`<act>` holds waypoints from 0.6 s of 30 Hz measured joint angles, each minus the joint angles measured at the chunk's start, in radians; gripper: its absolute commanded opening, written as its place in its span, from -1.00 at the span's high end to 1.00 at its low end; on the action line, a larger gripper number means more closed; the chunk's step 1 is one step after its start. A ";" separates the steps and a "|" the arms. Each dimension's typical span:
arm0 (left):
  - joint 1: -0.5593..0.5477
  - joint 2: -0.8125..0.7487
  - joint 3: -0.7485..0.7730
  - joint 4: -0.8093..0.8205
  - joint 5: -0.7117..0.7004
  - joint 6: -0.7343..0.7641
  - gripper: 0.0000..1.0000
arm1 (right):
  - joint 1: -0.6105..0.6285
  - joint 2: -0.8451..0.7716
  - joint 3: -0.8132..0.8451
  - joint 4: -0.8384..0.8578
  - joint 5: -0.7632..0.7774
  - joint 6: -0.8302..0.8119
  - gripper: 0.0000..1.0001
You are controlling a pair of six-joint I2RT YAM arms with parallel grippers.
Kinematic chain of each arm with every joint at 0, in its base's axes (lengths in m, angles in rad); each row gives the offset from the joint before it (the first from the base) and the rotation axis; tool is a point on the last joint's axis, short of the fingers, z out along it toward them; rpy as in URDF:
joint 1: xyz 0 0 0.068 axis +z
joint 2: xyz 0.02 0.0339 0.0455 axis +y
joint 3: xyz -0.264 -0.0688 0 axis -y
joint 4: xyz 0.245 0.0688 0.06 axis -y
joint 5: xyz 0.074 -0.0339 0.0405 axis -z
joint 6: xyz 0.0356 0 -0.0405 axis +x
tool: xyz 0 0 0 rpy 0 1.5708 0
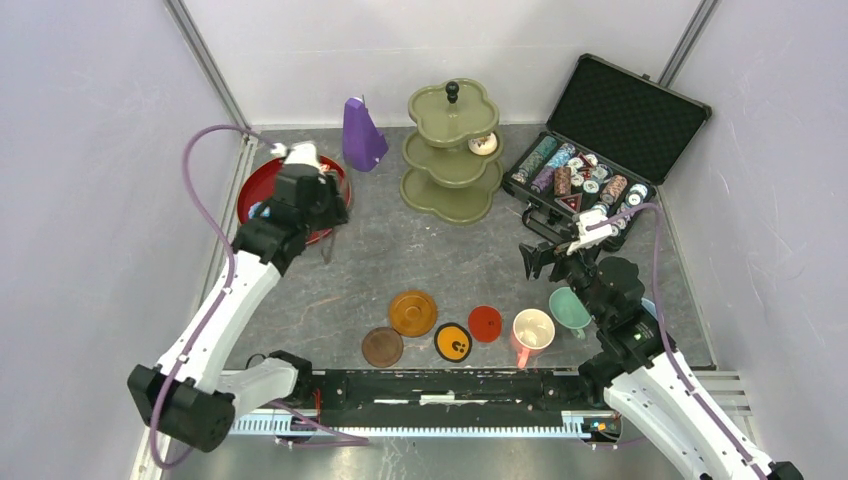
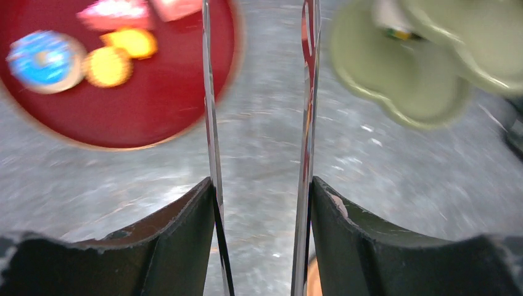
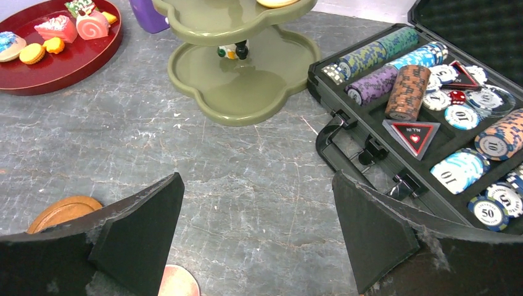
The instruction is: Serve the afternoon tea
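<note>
Gripping, left claw: your left gripper [image 2: 262, 185] is pinched on a pair of metal tongs [image 2: 210, 123]. The two thin blades run out from between the black fingers and stand apart. It hangs over the grey table [image 1: 450, 260], with the tray on one side and the stand on the other.
Right claw: your right gripper [image 3: 256, 179] is spread wide with nothing between the fingers, above the table by the front of the chip case [image 3: 370, 145].
Red tray: the red tray [image 3: 55, 77] lies at the far left and carries the cakes: a blue-iced ring [image 3: 7, 44], two yellow biscuits [image 3: 31, 52], a pink slice [image 3: 55, 28] and a pink swirl roll [image 3: 92, 24].
Three-tier stand: the olive-green stand [image 1: 445, 205] is upright at the back centre, between the purple pyramid [image 1: 362, 135] and the case. One pale pastry [image 1: 483, 144] sits on its middle tier.
Coasters: four lie in a loose row near your arm bases: brown [image 1: 382, 347], orange [image 1: 413, 312], black with orange [image 1: 452, 341] and red [image 1: 485, 323].
Mugs: the pink mug [image 1: 533, 328] stands just right of the red coaster, mouth up. The teal mug [image 1: 568, 308] is just beside it, close under your right arm.
</note>
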 measured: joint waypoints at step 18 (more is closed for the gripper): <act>0.504 0.445 0.121 0.037 0.338 -0.031 -0.22 | 0.000 -0.009 -0.003 0.025 -0.027 0.001 -0.96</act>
